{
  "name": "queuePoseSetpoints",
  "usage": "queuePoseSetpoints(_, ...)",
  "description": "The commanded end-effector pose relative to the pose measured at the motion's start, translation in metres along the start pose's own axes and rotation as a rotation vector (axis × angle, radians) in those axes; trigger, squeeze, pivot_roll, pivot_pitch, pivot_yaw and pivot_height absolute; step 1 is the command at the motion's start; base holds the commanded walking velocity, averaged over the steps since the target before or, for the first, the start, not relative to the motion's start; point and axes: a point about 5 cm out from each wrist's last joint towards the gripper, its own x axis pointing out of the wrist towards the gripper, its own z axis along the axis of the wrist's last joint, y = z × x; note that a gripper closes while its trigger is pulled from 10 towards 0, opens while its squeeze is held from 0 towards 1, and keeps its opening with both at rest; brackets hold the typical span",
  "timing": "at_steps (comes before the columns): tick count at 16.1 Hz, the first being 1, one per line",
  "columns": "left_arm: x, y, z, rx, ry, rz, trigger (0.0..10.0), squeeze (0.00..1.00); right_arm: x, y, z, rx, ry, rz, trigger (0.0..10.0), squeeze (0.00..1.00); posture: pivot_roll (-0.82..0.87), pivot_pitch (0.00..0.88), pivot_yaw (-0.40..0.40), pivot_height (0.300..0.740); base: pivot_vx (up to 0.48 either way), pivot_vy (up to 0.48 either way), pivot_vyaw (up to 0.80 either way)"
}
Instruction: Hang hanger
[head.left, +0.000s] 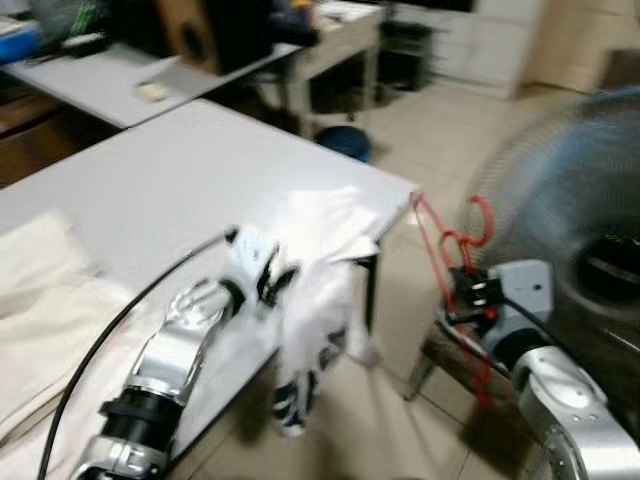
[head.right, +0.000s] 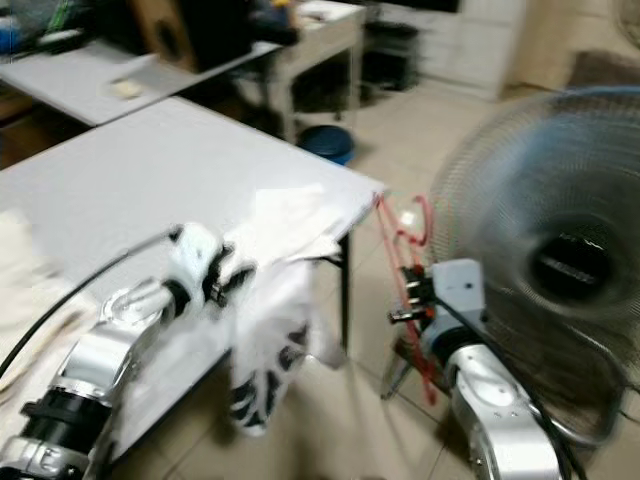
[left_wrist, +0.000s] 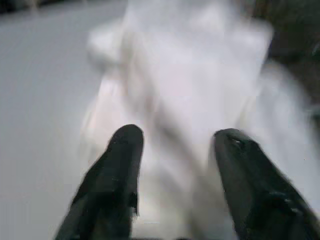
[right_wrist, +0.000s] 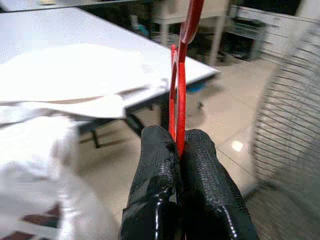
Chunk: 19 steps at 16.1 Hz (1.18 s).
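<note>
Progress looks early: the red hanger (head.left: 447, 262) is in hand but hangs on nothing yet, and no rail or hook to take it can be made out in these blurred pictures. The right end effector (right_wrist: 179, 150) has its two black fingers pressed together on the hanger's thin red wire, holding it upright in the air just off the corner of the tabletop (head.left: 190, 170), between that corner and a large standing fan (head.left: 585, 230). The hanger's hook (head.left: 481, 215) points upward and is free. The left end effector (left_wrist: 175, 145) has its fingers apart and reaches toward a white garment (head.left: 315, 290) that lies partly on the tabletop and droops over its edge toward the tiled floor (head.left: 440, 130); the fingers seem to straddle the cloth, though whether they touch it is hard to tell. Some cream fabric (head.left: 40, 290) lies on the near left of the tabletop. By my judgement, the grasp on the hanger is done, while putting the garment on it, if that is meant, and carrying it to a place to hang are both left.
</note>
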Motion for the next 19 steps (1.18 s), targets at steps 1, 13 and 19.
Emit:
queuePoseSetpoints(1, 0.007, 0.001, 0.005, 0.079, 0.033, -0.015, 10.0, 0.0, -0.001, 0.001, 0.004, -0.003, -0.013, 0.007, 10.0, 0.0, -0.21, 0.0, 0.071, 0.74, 0.0, 0.0, 0.0)
queuePoseSetpoints(13, 0.025, -0.009, 0.008, -0.053, 0.035, -0.119, 0.0, 0.0, -0.001, -0.001, 0.002, -0.029, 0.008, 0.012, 10.0, 0.0, -0.22, 0.0, 0.07, 0.74, 0.0, 0.0, 0.0)
queuePoseSetpoints(19, 0.034, 0.01, 0.046, -0.508, -0.174, -0.049, 0.0, 0.0, -0.002, -0.001, -0.003, -0.027, 0.027, -0.011, 10.0, 0.0, -0.22, 0.0, 0.079, 0.74, 0.0, 0.0, 0.0)
